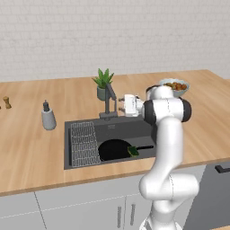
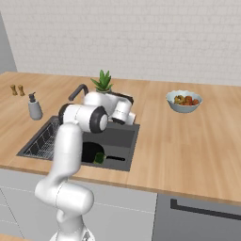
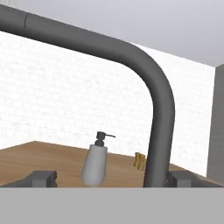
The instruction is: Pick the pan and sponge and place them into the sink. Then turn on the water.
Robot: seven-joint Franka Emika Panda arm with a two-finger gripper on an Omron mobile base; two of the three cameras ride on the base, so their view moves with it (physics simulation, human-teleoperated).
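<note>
Left base view showed the round black frying pan point(image 1: 114, 149) and the small green sponge point(image 1: 133, 151) already lying in the dark grey sink point(image 1: 134, 130). The gripper point(image 1: 128, 105), jaws released, stood beside the dark angular faucet point(image 1: 110, 101), probably to start water.

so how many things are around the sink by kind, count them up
pan: 1
sponge: 1
faucet: 1
soap dispenser: 1
potted plant: 1
fruit bowl: 1
small shakers: 2
total: 8
</note>
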